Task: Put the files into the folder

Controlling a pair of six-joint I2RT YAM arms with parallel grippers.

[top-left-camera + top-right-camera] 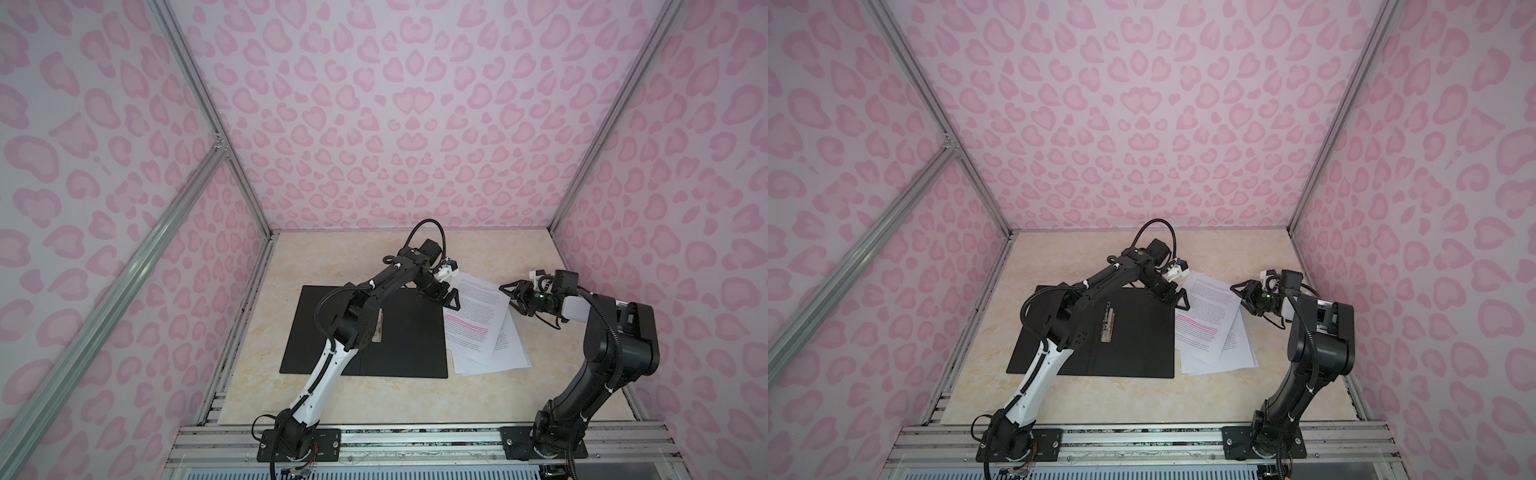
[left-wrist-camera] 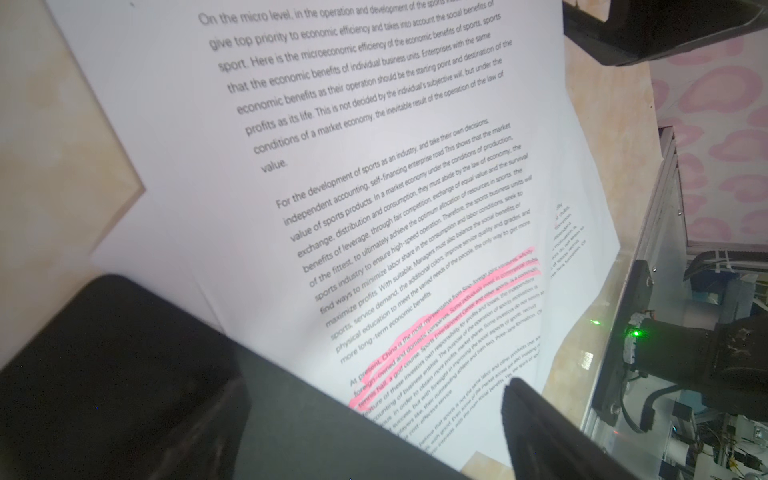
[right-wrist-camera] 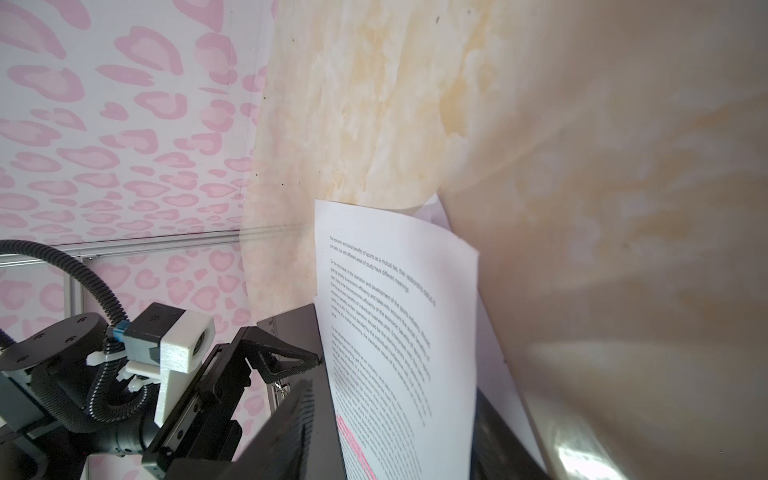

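Files (image 1: 478, 328) lie fanned on the table (image 1: 332, 395) right of centre, against the right edge of the folder (image 1: 399, 336). It lies open, black inside up, its metal clip (image 1: 1108, 322) showing. My left gripper (image 1: 451, 297) hangs wide open at the sheets' upper-left corner, holding nothing. My right gripper (image 1: 508, 296) has its jaws half apart astride the top sheet's right edge, not clamped.

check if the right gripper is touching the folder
Apart. In both top views the right gripper is at the right side of the printed sheets, and their whole width lies between it and the open black folder.
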